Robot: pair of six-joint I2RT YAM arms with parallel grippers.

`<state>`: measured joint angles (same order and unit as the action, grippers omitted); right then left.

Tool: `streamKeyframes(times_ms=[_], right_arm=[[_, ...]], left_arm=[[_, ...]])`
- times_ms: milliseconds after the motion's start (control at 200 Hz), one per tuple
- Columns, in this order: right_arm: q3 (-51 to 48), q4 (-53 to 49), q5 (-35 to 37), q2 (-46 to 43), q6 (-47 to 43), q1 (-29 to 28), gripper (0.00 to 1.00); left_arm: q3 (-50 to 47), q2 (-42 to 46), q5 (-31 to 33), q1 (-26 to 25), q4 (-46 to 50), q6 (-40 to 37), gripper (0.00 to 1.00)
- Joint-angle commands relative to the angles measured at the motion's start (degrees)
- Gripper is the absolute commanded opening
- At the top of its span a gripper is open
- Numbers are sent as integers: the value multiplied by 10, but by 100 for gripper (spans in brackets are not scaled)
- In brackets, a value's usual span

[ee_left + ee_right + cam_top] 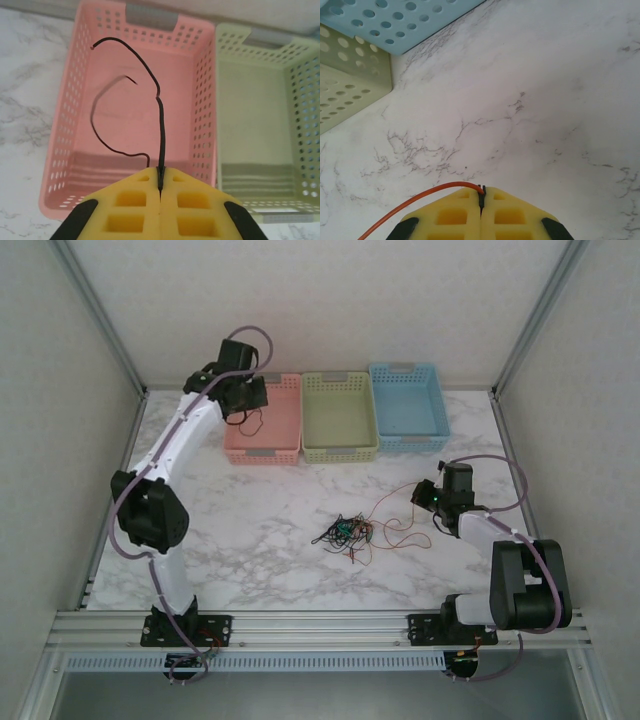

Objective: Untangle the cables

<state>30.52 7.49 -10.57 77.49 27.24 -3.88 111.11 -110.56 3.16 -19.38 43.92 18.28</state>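
At the far left corner of the bench [250, 530], the left claw [160, 176] hangs over the pink basket [65, 125]. Its jaws are pressed fully together on a black wire [161, 117]. From the pinch the wire runs out above the basket floor and curls round to a free end near the far wall. A fainter dark curve sits beside it; I cannot tell whether that is more wire or its shadow. The green basket [260, 90] stands touching the pink one on its right, and the blue basket [415, 443] follows in the same row along the far edge.

Near the right edge, the right claw [481, 194] is low over bare marble. Its jaws are likewise closed, nipping the end of an orange wire [420, 196]. In the overhead view that wire trails left from the claw to the cables [345, 531]. They lie in a small knot of black, green and red strands on the bench, midway between the arms and well apart from the baskets.
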Motion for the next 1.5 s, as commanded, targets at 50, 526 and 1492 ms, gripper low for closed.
streamKeyframes(times_ms=[50,526,1492], right_arm=[[1,7,-6,4,-7,3,0],[1,7,-7,5,-6,3,0],[6,2,-14,16,-4,3,0]], left_arm=[[-33,-46,-64,5,-39,19,0],[7,-171,-86,6,-2,23,0],[-149,128,-114,-8,-29,25,63]])
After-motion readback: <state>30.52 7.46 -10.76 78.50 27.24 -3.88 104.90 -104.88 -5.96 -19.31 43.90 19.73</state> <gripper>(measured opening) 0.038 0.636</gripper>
